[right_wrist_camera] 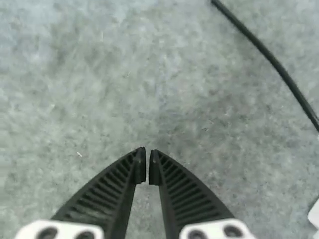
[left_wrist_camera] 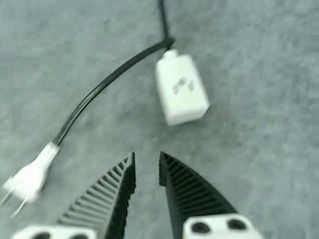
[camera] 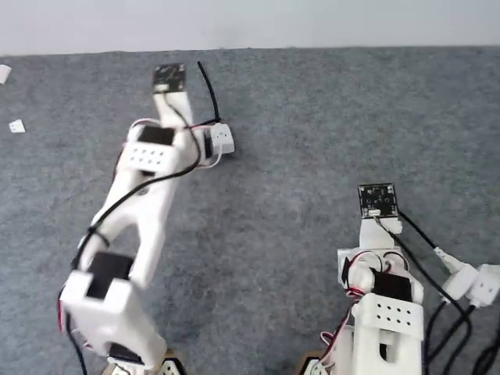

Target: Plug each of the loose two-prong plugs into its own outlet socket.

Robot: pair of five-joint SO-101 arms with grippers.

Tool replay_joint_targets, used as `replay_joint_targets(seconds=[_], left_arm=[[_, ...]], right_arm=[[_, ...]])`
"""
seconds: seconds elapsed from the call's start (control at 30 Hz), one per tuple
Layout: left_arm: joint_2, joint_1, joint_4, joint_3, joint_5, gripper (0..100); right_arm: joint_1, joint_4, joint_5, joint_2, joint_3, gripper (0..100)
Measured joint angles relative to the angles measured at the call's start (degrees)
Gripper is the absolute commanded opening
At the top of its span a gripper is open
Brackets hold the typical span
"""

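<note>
A white outlet socket block (left_wrist_camera: pixel 180 94) lies on the grey carpet just beyond my left gripper (left_wrist_camera: pixel 147 158), whose fingers stand a little apart with nothing between them. From the block a black cable (left_wrist_camera: pixel 107 82) curves to a loose white two-prong plug (left_wrist_camera: pixel 29 180) lying beside the gripper. From above, the same block (camera: pixel 221 139) sits next to the left arm's wrist (camera: pixel 160 148). My right gripper (right_wrist_camera: pixel 146 153) is shut over bare carpet, holding nothing. Another black cable (right_wrist_camera: pixel 271 59) runs past it.
More white plug and socket pieces (camera: pixel 473 283) on black cables lie at the right edge, beside the right arm (camera: pixel 383 305). Two small white scraps (camera: pixel 16 126) lie at the far left. Grey carpet (camera: pixel 297 156) stretches between the arms.
</note>
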Motion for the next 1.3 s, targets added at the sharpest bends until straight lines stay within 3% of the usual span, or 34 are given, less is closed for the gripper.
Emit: replay_joint_targets(seconds=[0.1, 0.23, 0.4, 0.7, 0.97, 1.2, 1.3], left_arm=[[7.0, 1.6, 0.0, -8.0, 0.0, 10], [14.4, 3.5, 0.0, -18.1, 0.4, 19], [23.0, 4.1, 2.2, -29.2, 5.9, 22], [35.1, 4.1, 14.6, -49.6, 7.4, 21], [43.3, 4.8, 23.1, -65.6, 14.0, 21], [45.4, 4.8, 37.5, -79.3, 11.6, 20], [45.4, 4.1, 39.8, -81.5, 9.6, 20]], right_arm=[[0.2, -1.2, 1.7, 0.0, 0.1, 1.9], [-0.4, -1.7, 2.5, 0.0, 0.9, 1.9], [-1.4, -1.7, 2.7, 0.0, 0.9, 1.9], [-1.8, -1.7, 4.7, 0.0, 0.9, 1.8], [-1.8, -1.7, 4.7, 0.0, 0.9, 1.9], [-1.9, -1.7, 4.7, 0.0, 0.9, 1.9], [-1.8, -1.7, 4.7, 0.0, 0.9, 1.9]])
